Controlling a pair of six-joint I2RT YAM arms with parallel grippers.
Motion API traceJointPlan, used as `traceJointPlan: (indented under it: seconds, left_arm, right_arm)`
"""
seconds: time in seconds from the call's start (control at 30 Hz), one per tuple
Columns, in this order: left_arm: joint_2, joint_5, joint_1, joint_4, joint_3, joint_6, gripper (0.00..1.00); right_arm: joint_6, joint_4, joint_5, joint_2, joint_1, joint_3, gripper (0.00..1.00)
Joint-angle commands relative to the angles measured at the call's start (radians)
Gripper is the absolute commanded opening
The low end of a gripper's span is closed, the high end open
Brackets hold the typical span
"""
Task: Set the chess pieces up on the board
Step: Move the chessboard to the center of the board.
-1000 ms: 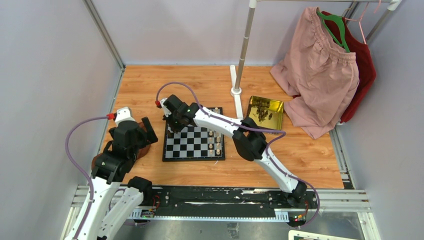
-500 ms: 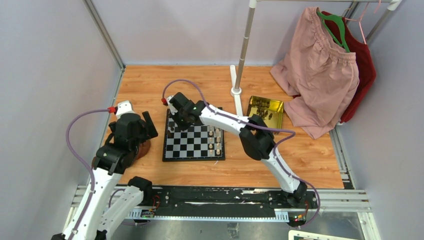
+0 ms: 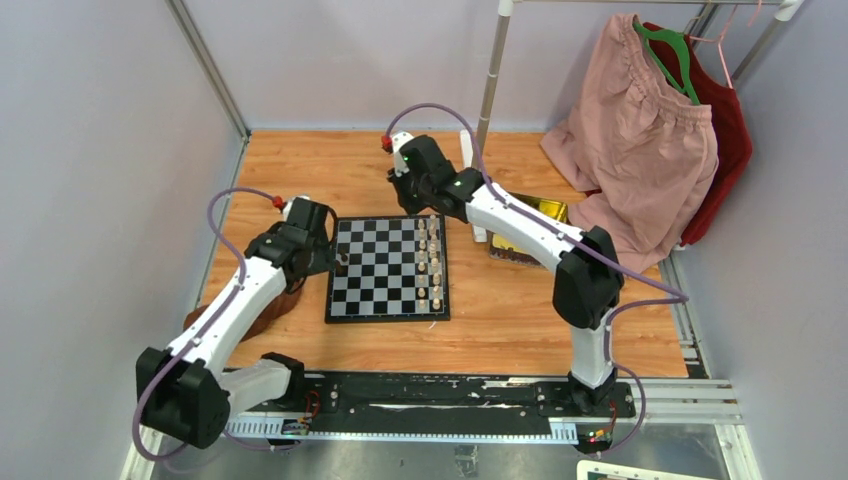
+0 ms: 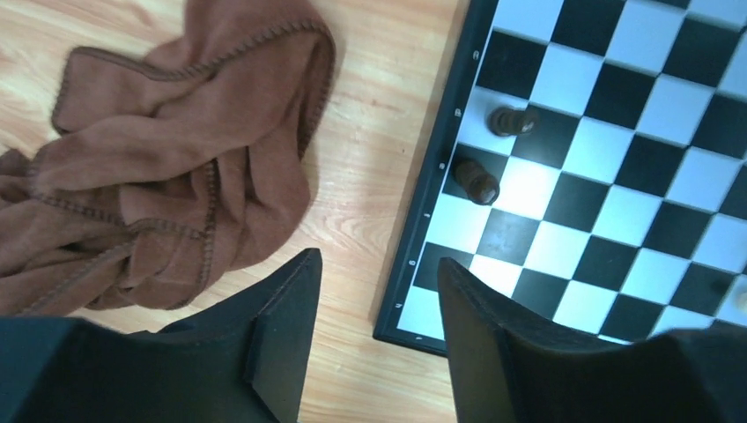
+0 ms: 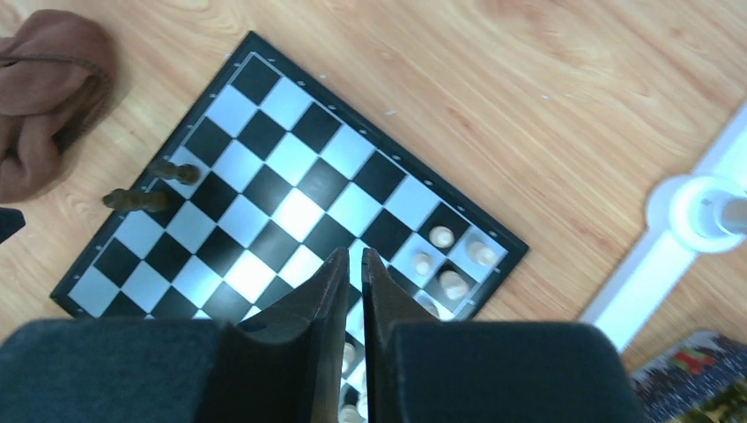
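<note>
Now my right gripper [image 5: 354, 260], barely parted and empty, has lifted off the black-and-silver checkered chessboard [image 3: 385, 285]; my spread left gripper [image 4: 377, 262] hovers beside two placed dark brown chess pieces [image 4: 480, 183].

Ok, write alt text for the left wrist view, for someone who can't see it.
The left gripper, its two dark fingers apart and empty, hangs over the wooden table just off the rim of the board. Two dark chess pieces sit close together on squares by that rim, and a crumpled brown cloth lies on the table to the left.
</note>
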Motion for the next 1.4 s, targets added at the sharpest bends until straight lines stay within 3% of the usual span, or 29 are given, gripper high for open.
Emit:
traceJointPlan:
  seconds: [0.0, 0.27, 0.47, 0.97, 1.37]
  left_arm:
    - [0.052, 0.062, -0.006, 0.111, -0.048, -0.064, 0.44]
    - [0.129, 0.065, 0.064, 0.210, -0.084, -0.103, 0.15]
    - [0.204, 0.098, 0.134, 0.280, -0.118, -0.093, 0.01]
    - [0.385, 0.239, 0.202, 0.429, -0.118, -0.114, 0.00]
    - [0.417, 0.328, 0.210, 0.492, -0.135, -0.153, 0.00]
  right_arm:
    - [-0.008, 0.057, 0.057, -0.069, -0.041, -0.088, 0.16]
    - [0.004, 0.108, 0.048, -0.146, -0.069, -0.219, 0.16]
    - [0.005, 0.123, 0.047, -0.170, -0.080, -0.258, 0.16]
    - [-0.004, 0.130, 0.055, -0.184, -0.100, -0.294, 0.16]
    - [0.011, 0.123, 0.093, -0.228, -0.140, -0.334, 0.15]
